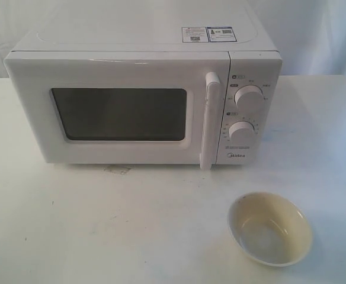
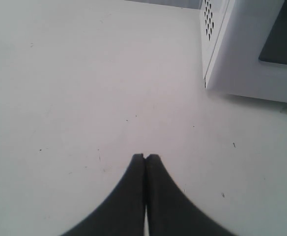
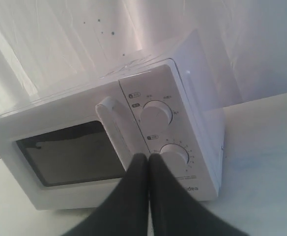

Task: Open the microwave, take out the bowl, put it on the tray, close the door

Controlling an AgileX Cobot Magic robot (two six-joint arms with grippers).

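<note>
The white microwave (image 1: pixel 143 89) stands at the back of the table with its door (image 1: pixel 119 112) shut and the tall bar handle (image 1: pixel 210 121) beside the two knobs. A cream bowl (image 1: pixel 269 228) sits on the bare table in front of the knob panel, empty. No tray shows in any view. Neither gripper appears in the exterior view. My left gripper (image 2: pixel 145 156) is shut and empty above the table, near the microwave's side corner (image 2: pixel 217 59). My right gripper (image 3: pixel 148 156) is shut and empty, facing the microwave (image 3: pixel 133 147) from the front at the handle (image 3: pixel 115 129) and lower knob (image 3: pixel 175 155).
A white table (image 1: pixel 102 225) carries everything. A small stain (image 1: pixel 118 170) lies just under the door's front edge. Pale curtain-like backing hangs behind the microwave.
</note>
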